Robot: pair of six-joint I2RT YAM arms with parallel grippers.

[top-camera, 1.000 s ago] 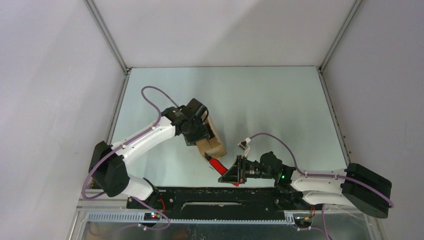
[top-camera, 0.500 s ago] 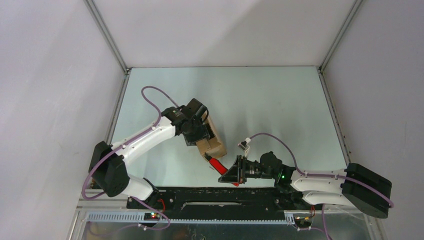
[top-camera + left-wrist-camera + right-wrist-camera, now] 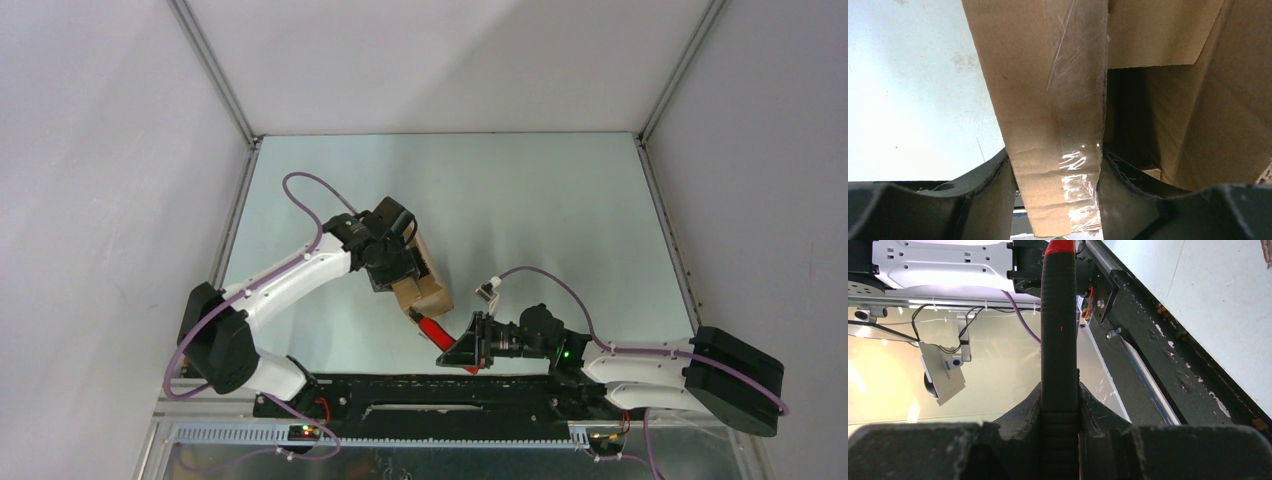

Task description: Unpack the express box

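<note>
Inside, the box [image 3: 430, 288] shows only a dark hollow; its contents cannot be made out. It is held above the table [image 3: 560, 220] left of centre, with its long axis running far-left to near-right. The left gripper [image 3: 1053, 165] pinches a taped flap [image 3: 1048, 90]. The right gripper [image 3: 1060, 405] clamps a red-and-black knife [image 3: 1059, 330] that points at the box's near end.

white arm shells [image 3: 290, 270], black joints [image 3: 225, 350], purple cables [image 3: 300, 180]; left end effector [image 3: 403, 262] and right end effector [image 3: 458, 346] black.

Red-and-black utility knife [image 3: 433, 328] over pale green table [image 3: 540, 210], near black front rail [image 3: 430, 384].
</note>
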